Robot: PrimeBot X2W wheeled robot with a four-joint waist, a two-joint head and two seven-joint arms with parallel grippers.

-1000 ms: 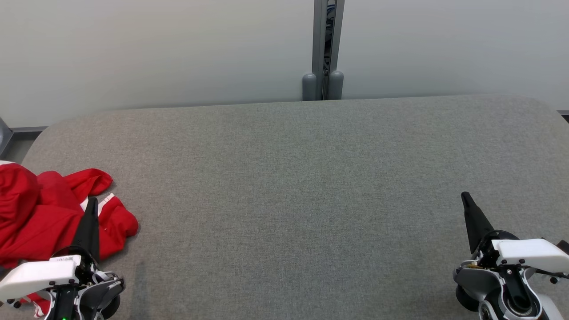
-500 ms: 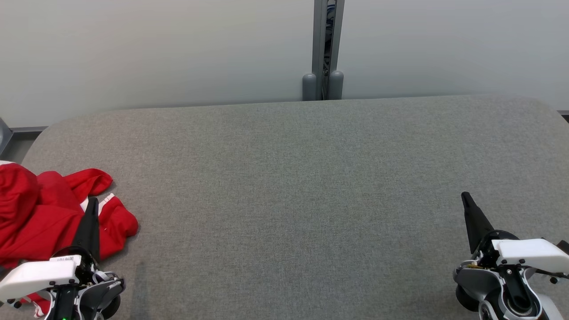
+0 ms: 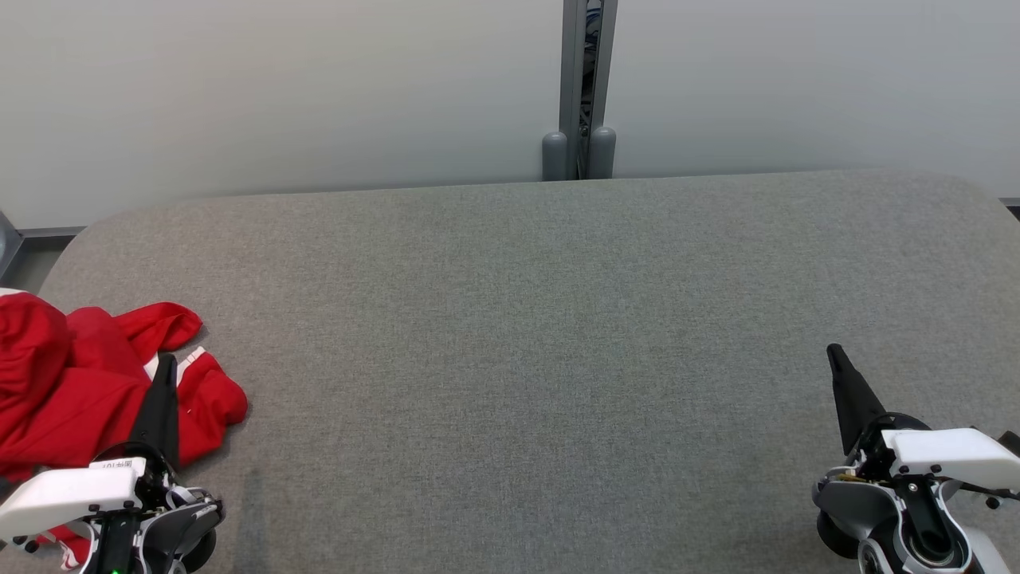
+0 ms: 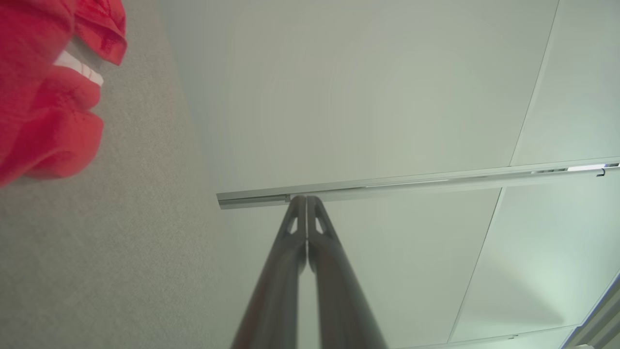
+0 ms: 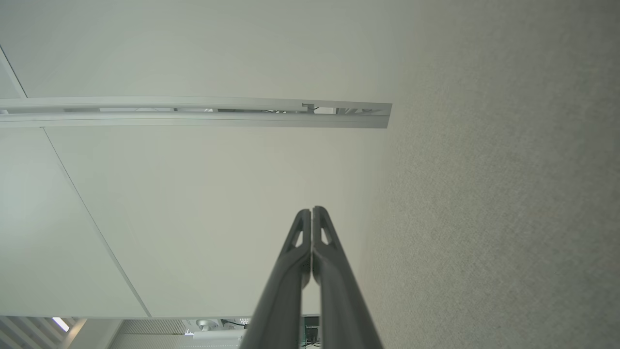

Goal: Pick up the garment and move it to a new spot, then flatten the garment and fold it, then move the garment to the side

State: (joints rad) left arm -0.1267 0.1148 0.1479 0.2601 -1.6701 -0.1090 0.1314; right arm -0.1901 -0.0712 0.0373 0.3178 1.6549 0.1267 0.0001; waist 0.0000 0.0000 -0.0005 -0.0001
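The garment [image 3: 72, 383] is red with white trim and lies crumpled at the table's left edge; the left wrist view shows the garment [image 4: 48, 106] at its upper left. My left gripper [image 3: 166, 360] hovers over the heap's right side, shut and empty, its fingers [image 4: 306, 198] pressed together against the wall. At the lower right my right gripper [image 3: 833, 351] is shut with nothing in it, far from the garment, and the right wrist view shows its fingers [image 5: 312, 209] touching.
A grey fabric-covered table [image 3: 542, 335] with rounded corners spans the head view. Behind it stand pale wall panels with a grey vertical post [image 3: 580, 88] at the middle. A strip of floor [image 3: 24, 263] shows past the table's far left corner.
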